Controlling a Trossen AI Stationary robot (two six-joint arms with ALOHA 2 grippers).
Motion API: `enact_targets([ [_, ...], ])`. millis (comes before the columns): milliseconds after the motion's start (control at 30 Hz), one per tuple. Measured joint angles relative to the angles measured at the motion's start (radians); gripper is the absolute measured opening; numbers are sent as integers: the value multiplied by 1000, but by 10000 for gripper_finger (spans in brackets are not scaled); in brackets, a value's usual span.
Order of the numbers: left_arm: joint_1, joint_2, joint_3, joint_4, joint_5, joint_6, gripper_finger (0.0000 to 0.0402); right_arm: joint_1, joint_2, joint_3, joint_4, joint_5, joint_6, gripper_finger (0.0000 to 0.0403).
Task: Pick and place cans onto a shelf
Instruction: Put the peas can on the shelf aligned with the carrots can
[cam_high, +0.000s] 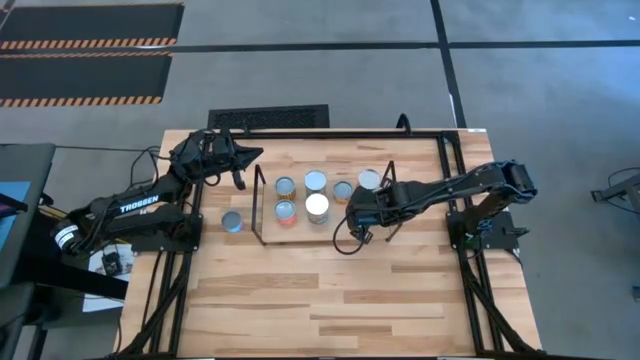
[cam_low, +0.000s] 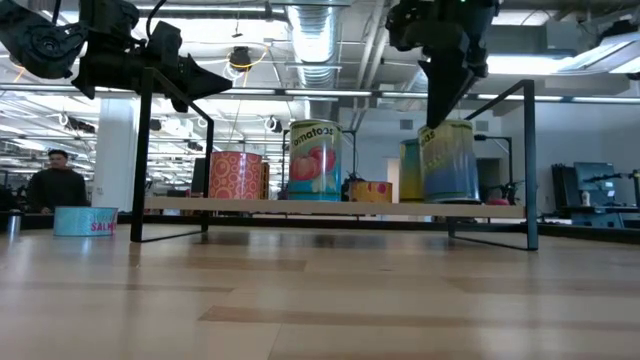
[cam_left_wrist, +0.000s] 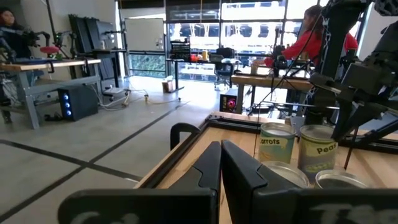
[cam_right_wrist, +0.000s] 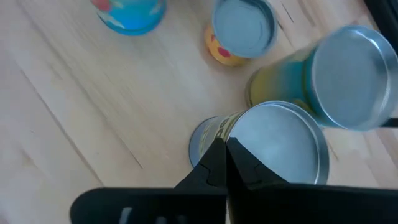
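**Seven cans up on the shelf, one still down on the table**

Start with the straggler: a low, flat salmon tin (cam_high: 232, 221) sits alone on the tabletop (cam_high: 330, 300), just outside the left end of the shelf (cam_high: 262, 205). It looks rigid and smooth-walled, metal under a glossy label, so I'd judge it stiff, a bit slippery and not fragile. Being so squat, it leaves little wall to pinch; taking it across the sides, low and square, seems the safest hold. How full or heavy it is, nobody can tell from here.

On the shelf stand seven cans: the tomato can (cam_low: 314, 160) and an orange patterned one (cam_low: 236, 175) show well from table height, with the tall yellow-and-blue can (cam_low: 447, 160) at the right. Those taller ones should tip more readily if nudged.

The right gripper (cam_high: 357, 226) hangs over the shelf's right end, its fingers pressed together and holding nothing, tips right above a silver lid (cam_right_wrist: 280, 146). The left gripper (cam_high: 236, 160) waits raised near the table's back left corner, fingers likewise closed and empty.

Hard to make out: the rear cans hide behind the front ones at table height, most labels are only partly readable, and the right arm blocks part of the tall can's rim.
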Motion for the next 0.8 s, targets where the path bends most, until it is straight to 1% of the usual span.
enact_targets([
  [133, 0, 0, 0, 1, 0, 0, 0, 0, 0, 0, 7, -1, -6, 5],
  [333, 0, 0, 0, 1, 0, 0, 0, 0, 0, 0, 10, -2, -10, 17],
  [800, 0, 0, 0, 2, 1, -5, 0, -8, 0, 0, 14, 3, -37, 75],
])
